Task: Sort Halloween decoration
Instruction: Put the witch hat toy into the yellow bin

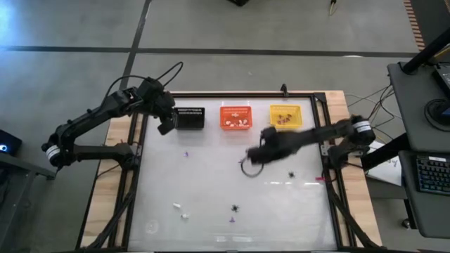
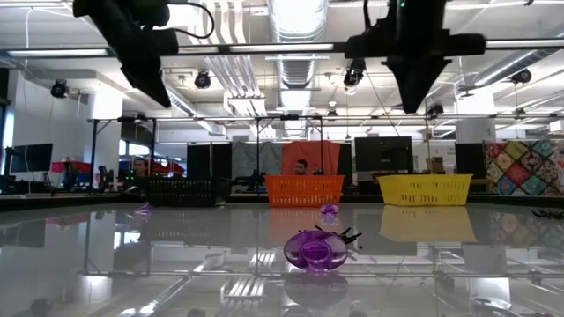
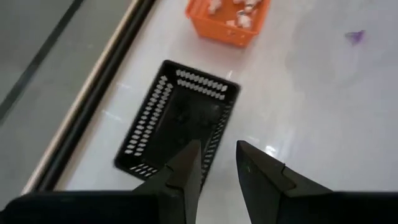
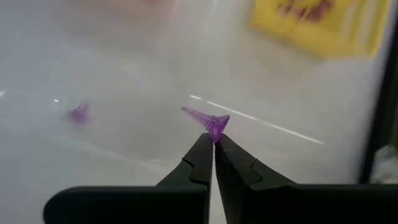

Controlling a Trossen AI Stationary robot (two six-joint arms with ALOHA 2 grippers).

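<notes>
My right gripper hangs over the table's middle, shut on a small purple pointed trinket. My left gripper stands open and holds nothing, above the near end of the black basket, at the table's far left. The orange basket and the yellow basket stand in the same far row, with small pieces inside. Loose trinkets lie flat on the table: a purple ring, black spiders, white bits and a purple piece. My right gripper pinches the purple trinket's wide end between its two fingertips, coming from above and pointing steeply down. The trinket is lifted clear of the table, and its thin point sticks out sideways beyond the fingers.
The three baskets line the table's far edge, inside a dark raised frame. The glossy white tabletop has open room between the scattered pieces. People and desks show in the room beyond the table in the low view.
</notes>
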